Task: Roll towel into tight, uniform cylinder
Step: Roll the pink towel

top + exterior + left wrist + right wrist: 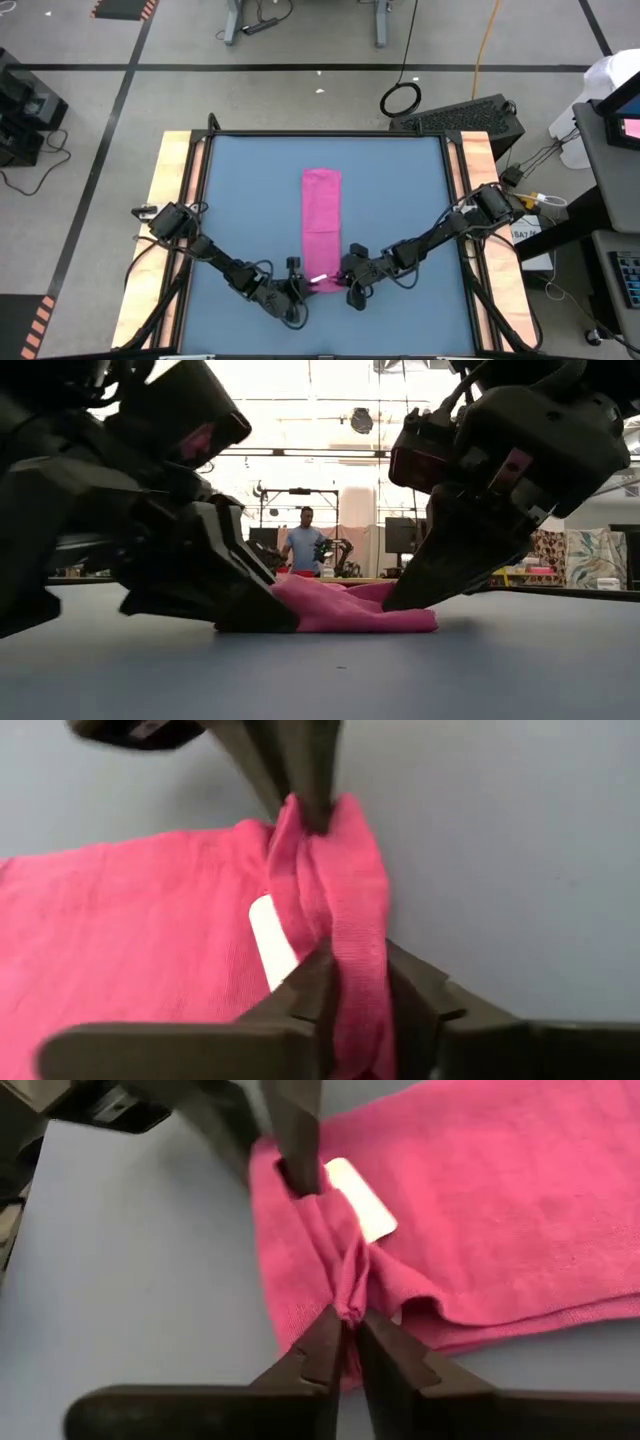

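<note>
The magenta-pink towel (322, 225) lies as a long narrow folded strip down the middle of the blue table, its far end flat. Its white tag (360, 1200) shows near the near end. Both grippers are at the strip's near end, one at each corner. My left gripper (299, 286) is shut on the near-left corner. My right gripper (346, 280) is shut on the near-right corner. In the low view the near end (350, 610) is bunched up between the two grippers, resting on the table. My left gripper pinches the towel's near end at its left corner (352, 982) between its two fingers, several bunched layers. The fingers slant down from the table's left. The cloth there is gathered into a ridge; the rest lies on the table. My right gripper pinches the towel's near end at its right corner (350, 1302) between its two fingers, a small bunched fold of cloth. The fingers slant down from the table's right. The cloth puckers up toward the fingers; the rest lies flat.
Wooden strips (172, 200) run along the table's left and right sides. Bare blue tabletop (400, 200) lies on both sides of the strip. A person (302, 545) stands far off in the room behind the table.
</note>
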Robot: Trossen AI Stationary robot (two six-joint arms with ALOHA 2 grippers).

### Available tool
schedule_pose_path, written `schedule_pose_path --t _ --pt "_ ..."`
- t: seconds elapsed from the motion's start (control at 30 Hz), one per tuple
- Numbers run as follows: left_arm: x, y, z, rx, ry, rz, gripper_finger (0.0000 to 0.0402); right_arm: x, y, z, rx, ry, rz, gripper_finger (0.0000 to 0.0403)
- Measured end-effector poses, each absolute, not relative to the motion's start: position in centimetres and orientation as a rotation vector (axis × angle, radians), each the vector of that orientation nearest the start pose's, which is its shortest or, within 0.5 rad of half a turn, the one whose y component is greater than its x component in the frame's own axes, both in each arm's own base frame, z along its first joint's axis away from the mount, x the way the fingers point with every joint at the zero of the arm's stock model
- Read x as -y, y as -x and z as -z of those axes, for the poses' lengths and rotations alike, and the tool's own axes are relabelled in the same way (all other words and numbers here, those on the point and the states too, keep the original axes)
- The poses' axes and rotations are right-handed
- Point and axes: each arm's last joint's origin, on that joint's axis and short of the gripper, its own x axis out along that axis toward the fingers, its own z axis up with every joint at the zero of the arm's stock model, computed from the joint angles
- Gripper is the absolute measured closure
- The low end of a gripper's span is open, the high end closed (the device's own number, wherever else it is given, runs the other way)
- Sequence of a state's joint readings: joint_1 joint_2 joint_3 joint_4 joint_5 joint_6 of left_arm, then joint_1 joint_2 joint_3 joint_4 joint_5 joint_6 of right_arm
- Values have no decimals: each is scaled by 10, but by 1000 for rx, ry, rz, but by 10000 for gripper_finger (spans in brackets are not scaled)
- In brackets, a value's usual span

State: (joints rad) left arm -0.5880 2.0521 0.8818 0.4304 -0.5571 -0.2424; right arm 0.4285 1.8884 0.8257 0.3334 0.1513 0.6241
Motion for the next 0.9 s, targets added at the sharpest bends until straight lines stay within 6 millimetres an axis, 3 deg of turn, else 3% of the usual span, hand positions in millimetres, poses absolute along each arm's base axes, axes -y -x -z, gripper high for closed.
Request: schedule_pose_path --t 0.17,0.37,0.57,0.9 --pt "182 -310 -71 -648 -53 -68 390 -144 -310 -129 -708 -307 -97 317" --pt "176 -314 -72 -676 93 -65 382 -171 -291 -146 -631 -20 -140 259" --pt "169 -318 -76 -714 224 -30 388 -197 -280 -127 -571 166 -74 213" --pt "166 -320 -76 -736 278 -11 389 -192 -289 -95 -606 219 -33 196"
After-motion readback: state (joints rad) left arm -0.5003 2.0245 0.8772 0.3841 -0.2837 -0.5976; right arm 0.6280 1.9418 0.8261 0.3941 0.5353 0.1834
